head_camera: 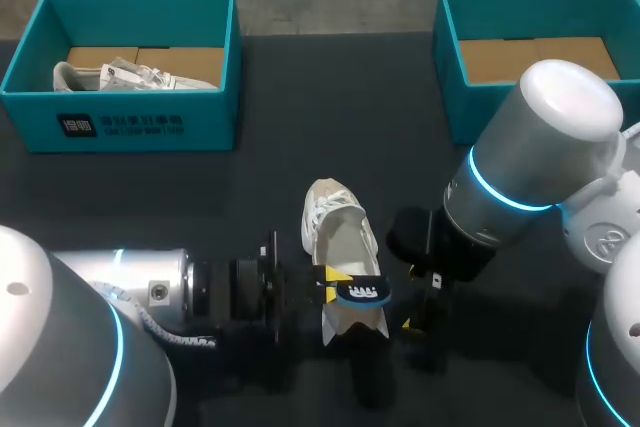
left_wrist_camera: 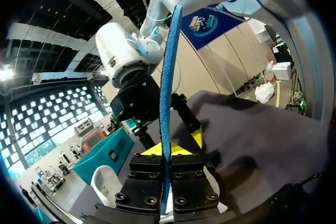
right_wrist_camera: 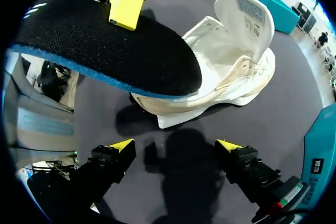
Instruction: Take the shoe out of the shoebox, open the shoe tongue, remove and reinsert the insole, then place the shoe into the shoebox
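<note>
Black foam with a blue edge: the insole (right_wrist_camera: 105,45) is clamped edge-on between the left gripper's (left_wrist_camera: 168,148) fingers, lifted over the heel end of the white shoe (right_wrist_camera: 226,77). The shoe sits on the table just ahead of the right gripper (right_wrist_camera: 176,150), whose tips stand wide apart with nothing between them. The tongue is folded back and the mouth is open. For a clean reinsert, I'd tip the insole's toe end down into that mouth first and slide it forward, with the right gripper steadying the heel so the shoe doesn't skate.
</note>
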Motion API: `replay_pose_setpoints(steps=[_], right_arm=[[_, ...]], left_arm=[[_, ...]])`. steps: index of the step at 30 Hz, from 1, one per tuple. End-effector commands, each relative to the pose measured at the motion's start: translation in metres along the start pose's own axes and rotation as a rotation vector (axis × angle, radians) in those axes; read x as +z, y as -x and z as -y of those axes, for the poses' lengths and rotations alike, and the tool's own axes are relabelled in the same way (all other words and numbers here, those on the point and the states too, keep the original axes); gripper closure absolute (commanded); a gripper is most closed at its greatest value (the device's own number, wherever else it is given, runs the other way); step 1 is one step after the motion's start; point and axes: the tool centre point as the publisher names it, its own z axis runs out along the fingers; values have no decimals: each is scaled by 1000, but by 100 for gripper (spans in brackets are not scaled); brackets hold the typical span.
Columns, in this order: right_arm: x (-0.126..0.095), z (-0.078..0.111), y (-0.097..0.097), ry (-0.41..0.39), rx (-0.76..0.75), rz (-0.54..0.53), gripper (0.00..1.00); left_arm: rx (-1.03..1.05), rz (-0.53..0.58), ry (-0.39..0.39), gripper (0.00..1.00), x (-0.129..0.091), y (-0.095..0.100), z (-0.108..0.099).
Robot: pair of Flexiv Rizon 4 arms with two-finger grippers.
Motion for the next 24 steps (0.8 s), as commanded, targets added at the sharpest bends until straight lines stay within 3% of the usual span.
replay_pose_setpoints(steps=[1, 24], right_arm=[[2, -1, -1, -2, 1, 3, 0], [2, -1, -1, -2, 1, 3, 0]], left_arm=[[15, 7, 4, 100, 2, -2, -1], [60, 28, 36, 100, -1, 3, -18]])
